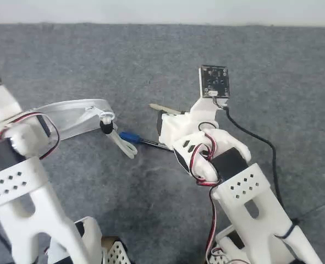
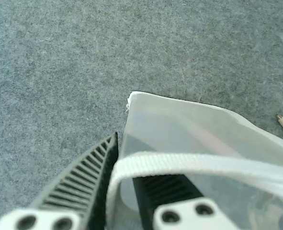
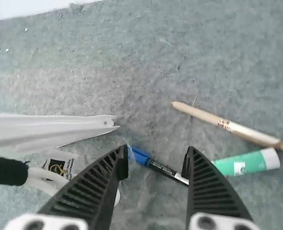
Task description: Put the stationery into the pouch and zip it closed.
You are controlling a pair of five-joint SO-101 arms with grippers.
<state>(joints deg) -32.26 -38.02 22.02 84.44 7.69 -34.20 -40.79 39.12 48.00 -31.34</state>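
A translucent white pouch (image 1: 74,116) lies at the left on the grey felt, and my left gripper (image 2: 124,163) is shut on its edge, one finger (image 2: 166,189) showing through the wall. The pouch's black zipper pull (image 1: 105,127) and white strap (image 1: 127,147) hang at its open end. A blue-capped pen (image 3: 159,168) lies on the felt, seen between the fingers of my open right gripper (image 3: 155,157), which hovers well above it. Beyond the pen lie a wooden pencil (image 3: 227,126) and a green glue stick (image 3: 247,162). In the high view the pen's blue cap (image 1: 130,137) points at the pouch.
Grey felt (image 1: 272,71) covers the whole table, with open room at the back and right. A black cable (image 1: 261,144) runs from the right wrist camera down the right side. Both arm bases stand at the front edge.
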